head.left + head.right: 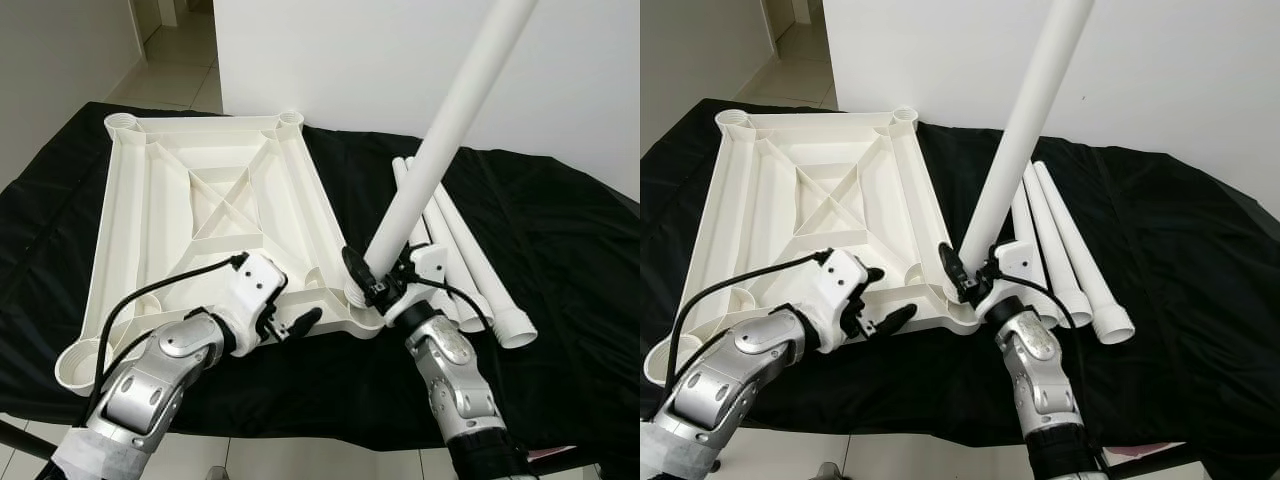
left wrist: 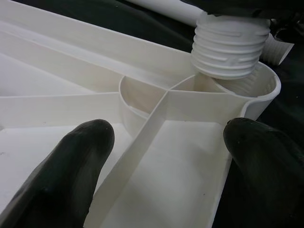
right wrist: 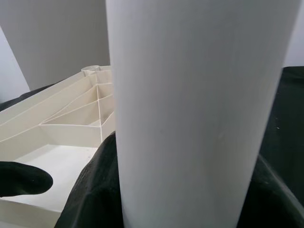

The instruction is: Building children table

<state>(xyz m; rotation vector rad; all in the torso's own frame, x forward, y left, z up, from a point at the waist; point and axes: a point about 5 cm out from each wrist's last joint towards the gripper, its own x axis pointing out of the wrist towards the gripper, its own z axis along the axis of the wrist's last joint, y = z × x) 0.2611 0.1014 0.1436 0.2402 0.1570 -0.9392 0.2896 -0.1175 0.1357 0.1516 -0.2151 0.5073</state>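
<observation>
Unlabelled white leg (image 1: 450,130) in right gripper (image 1: 375,280) meets tabletop (image 1: 200,210) corner socket.

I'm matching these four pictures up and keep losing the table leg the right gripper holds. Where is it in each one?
Left eye view: the table leg slants from the near right corner socket to the top edge.
Right eye view: same leg, just left of centre.
Left wrist view: its threaded end above the socket.
Right wrist view: a broad white shaft at centre.
Shared landmark: that corner socket.
</observation>
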